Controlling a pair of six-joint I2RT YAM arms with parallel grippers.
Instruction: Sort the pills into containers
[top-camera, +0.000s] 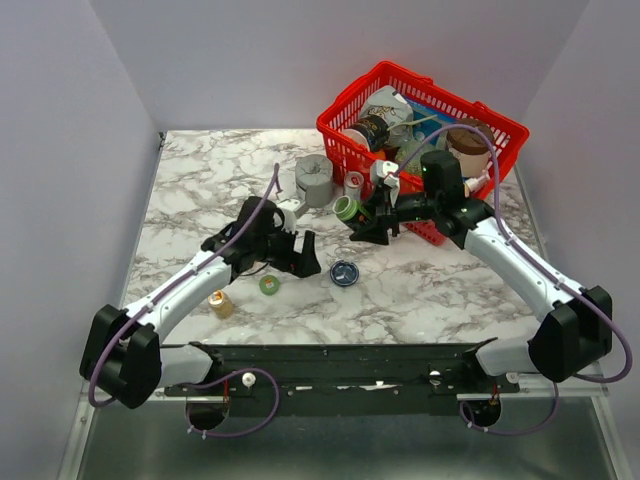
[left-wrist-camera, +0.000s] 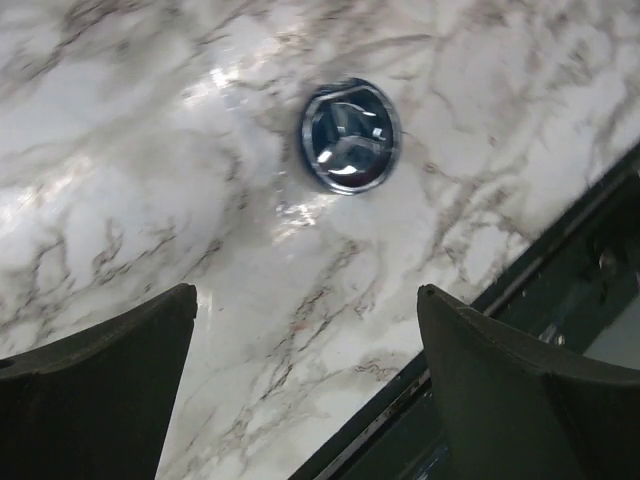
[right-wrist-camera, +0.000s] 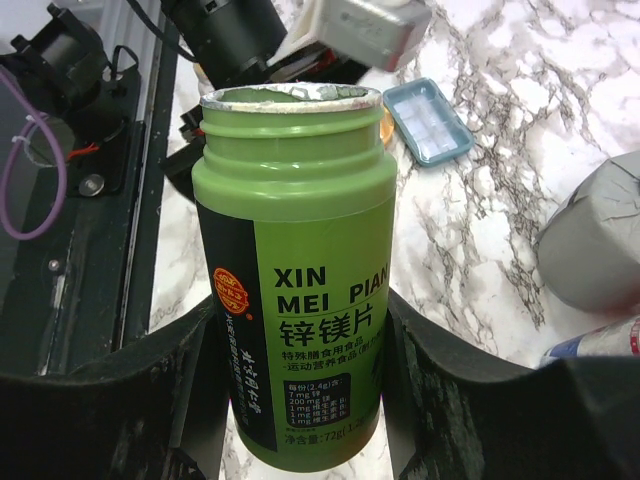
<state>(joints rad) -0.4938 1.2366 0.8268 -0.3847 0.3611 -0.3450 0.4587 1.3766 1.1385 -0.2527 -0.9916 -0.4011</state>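
The dark blue dish (top-camera: 343, 273) with a pale centre lies on the marble near the front middle. It also shows in the left wrist view (left-wrist-camera: 348, 135), beyond my fingers. My left gripper (top-camera: 297, 256) (left-wrist-camera: 305, 320) is open and empty, just left of the dish and above the table. A small orange-tan jar stands further left. My right gripper (top-camera: 364, 218) (right-wrist-camera: 295, 330) is shut on a green pill bottle (top-camera: 345, 208) (right-wrist-camera: 290, 260) with no cap, held tilted above the table. No pills are visible.
A green cap (top-camera: 270, 285) lies between the dish and the jar. A grey notched block (top-camera: 315, 180) and a small white bottle (top-camera: 353, 183) stand behind. The red wire basket (top-camera: 500, 130) full of items sits at back right. A blue blister tray (right-wrist-camera: 430, 120) lies beyond the bottle.
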